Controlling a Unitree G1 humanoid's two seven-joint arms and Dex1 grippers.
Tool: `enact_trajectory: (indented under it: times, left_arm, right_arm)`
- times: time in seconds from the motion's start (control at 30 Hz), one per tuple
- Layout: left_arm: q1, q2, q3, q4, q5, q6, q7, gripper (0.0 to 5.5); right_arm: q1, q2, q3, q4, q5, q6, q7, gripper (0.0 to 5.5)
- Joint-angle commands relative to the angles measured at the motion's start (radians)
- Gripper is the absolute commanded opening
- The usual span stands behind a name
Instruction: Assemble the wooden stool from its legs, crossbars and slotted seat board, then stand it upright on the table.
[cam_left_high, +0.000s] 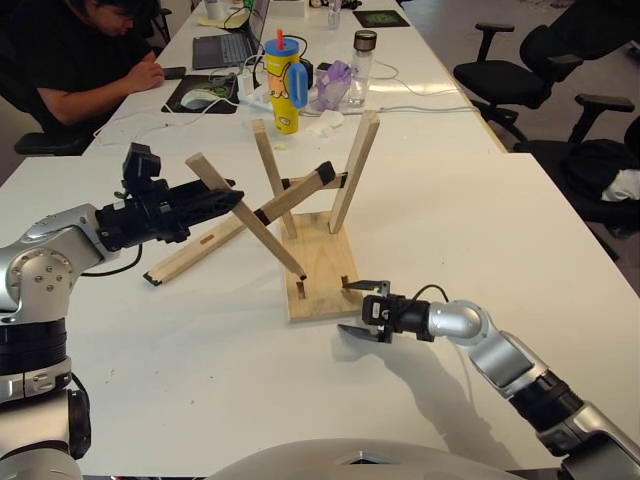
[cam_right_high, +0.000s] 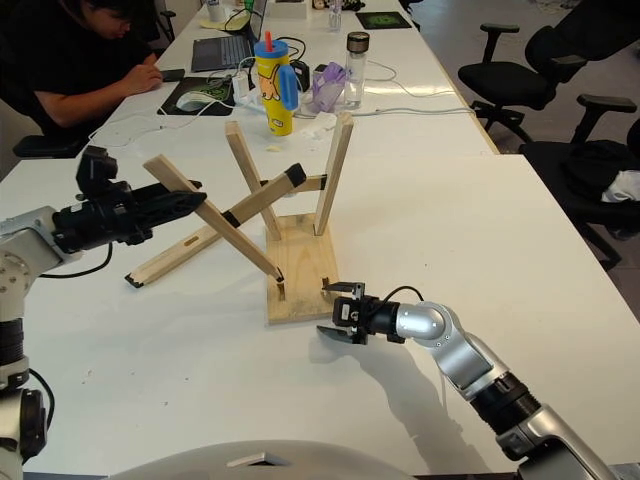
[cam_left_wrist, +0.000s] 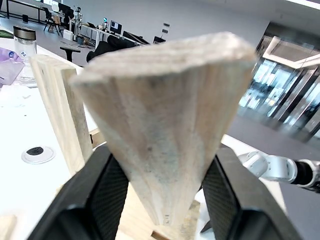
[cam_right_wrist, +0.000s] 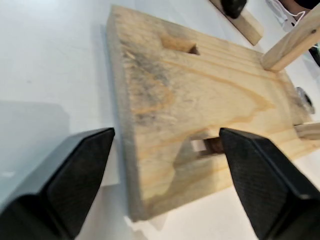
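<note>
My left gripper (cam_left_high: 222, 198) is pinching the upper end of a slanted leg (cam_left_high: 262, 232). The leg's lower end hovers above the near-left slot of the seat board (cam_left_high: 322, 262). The board lies flat on the table (cam_left_high: 470, 220), with two legs (cam_left_high: 356, 170) upright at its far end. My right gripper (cam_left_high: 358, 308) is at the near-right corner, fingers spread, holding nothing.

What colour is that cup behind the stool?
The cup is yellow with blue, best in left eye view.
</note>
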Motion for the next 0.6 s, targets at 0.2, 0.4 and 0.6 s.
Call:
enact_trajectory:
  times: [0.2, 0.4, 0.6]
  left_arm:
    - [0.018, -0.029, -0.065, -0.067, 0.109, -0.110, -0.034, 2.03]
    - [-0.002, -0.055, -0.147, -0.056, 0.197, -0.168, -0.050, 2.03]
    - [0.011, -0.043, -0.188, -0.050, 0.248, -0.197, -0.083, 2.03]
  right_arm:
    - [-0.007, 0.020, -0.052, 0.076, -0.036, -0.015, 0.030, 3.89]
    - [0.024, 0.044, -0.031, 0.072, -0.021, 0.057, 0.087, 3.89]
    - [0.020, 0.056, -0.030, 0.082, -0.032, 0.094, 0.108, 3.89]
